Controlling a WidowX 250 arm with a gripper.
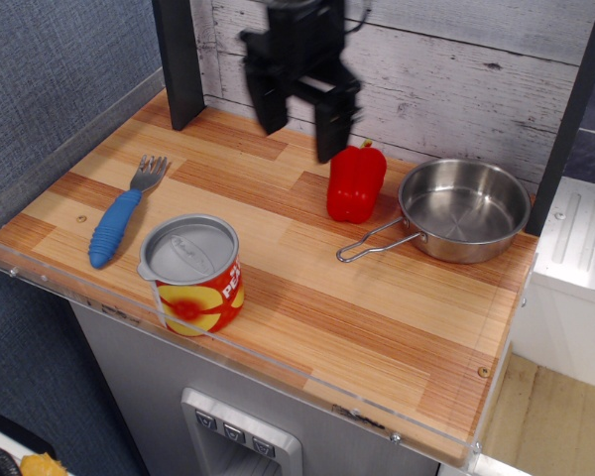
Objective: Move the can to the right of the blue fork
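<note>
The can (191,275), a short tin with a grey lid and a red label with a yellow circle, stands upright near the table's front left edge. The blue fork (123,213) lies just left of it, tines pointing to the back. My black gripper (302,134) is open and empty, raised high above the back of the table, well away from the can and just left of the red pepper.
A red toy pepper (356,182) stands at the back middle. A steel pan (463,209) with a wire handle sits at the right. A clear rim (228,352) runs along the table's front edge. A wooden wall stands behind.
</note>
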